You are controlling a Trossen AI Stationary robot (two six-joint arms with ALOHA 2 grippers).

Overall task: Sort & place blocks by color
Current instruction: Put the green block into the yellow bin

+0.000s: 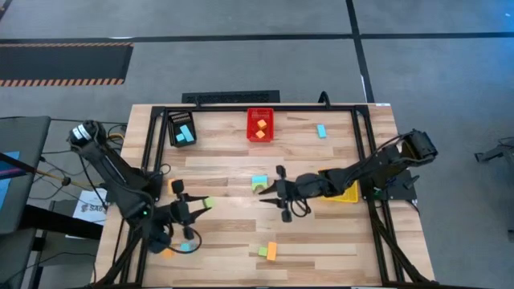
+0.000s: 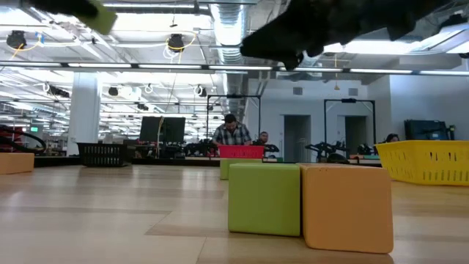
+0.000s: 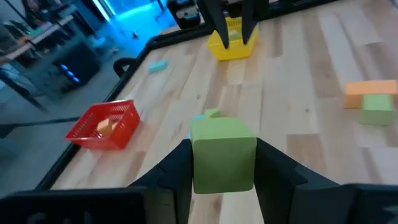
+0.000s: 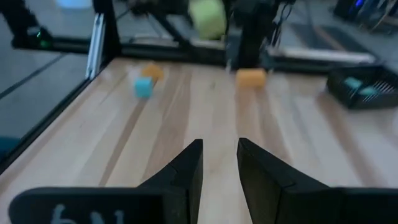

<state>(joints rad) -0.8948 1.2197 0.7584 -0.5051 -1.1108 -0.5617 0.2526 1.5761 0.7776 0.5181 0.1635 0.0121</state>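
The left gripper (image 1: 201, 206) pinches a light green block (image 3: 222, 154) above the table (image 1: 337, 241), while the right gripper (image 4: 219, 163) hovers mid-table, fingers slightly parted, empty.

Two dark jointed arms with black angular jaws and looping cables.

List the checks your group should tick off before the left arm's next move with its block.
1. Green block clamped in left gripper: ok.
2. Right gripper open and empty: ok.
3. Way to yellow bin free: not ok, the right arm lies across it.
4. Red bin holds only orange: ok.
5. Black bin holds only blue: ok.
6. What the yellow bin holds: cannot tell.
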